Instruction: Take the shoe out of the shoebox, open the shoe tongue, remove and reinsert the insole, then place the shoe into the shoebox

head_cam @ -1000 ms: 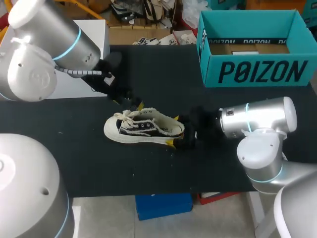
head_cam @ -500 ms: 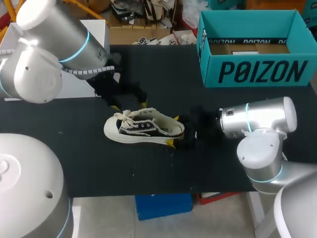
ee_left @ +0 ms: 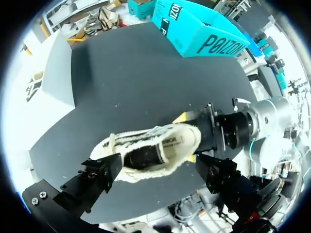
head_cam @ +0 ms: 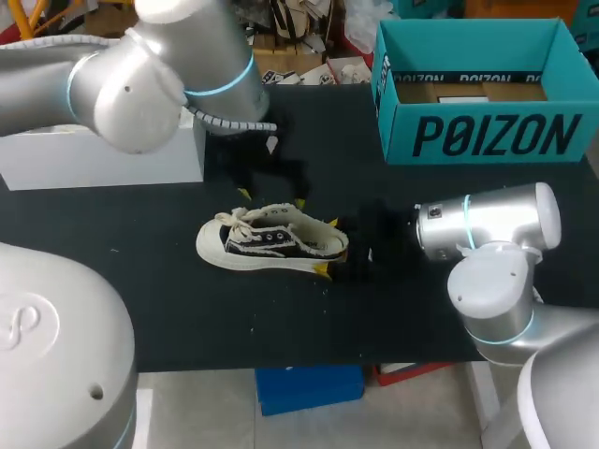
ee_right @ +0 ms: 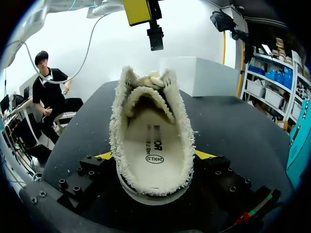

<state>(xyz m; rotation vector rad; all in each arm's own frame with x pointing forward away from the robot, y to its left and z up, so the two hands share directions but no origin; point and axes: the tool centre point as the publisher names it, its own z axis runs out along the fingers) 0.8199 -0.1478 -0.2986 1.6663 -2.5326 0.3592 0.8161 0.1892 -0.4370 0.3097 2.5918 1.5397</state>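
The shoe (ee_left: 146, 155) lies on the black table (ee_left: 121, 73). The right gripper (ee_left: 187, 138) clasps its heel, with one yellow tip on each side. The left gripper (ee_left: 158, 170) hangs over the shoe with its fingers spread wide. Well beyond the shoe stands a teal box (ee_left: 194, 29). A white block (ee_left: 48, 92) is off its toe side.

Left end effector (head_cam: 273, 198) spread, right one (ee_right: 156, 155) clamped

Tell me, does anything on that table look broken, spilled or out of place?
Nothing really. The shoe stands upright on the table, its heel clamped in the right gripper, insole lying flat inside. Its frayed rim looks like styling, not damage. The shoebox sits open and upright at the far corner.
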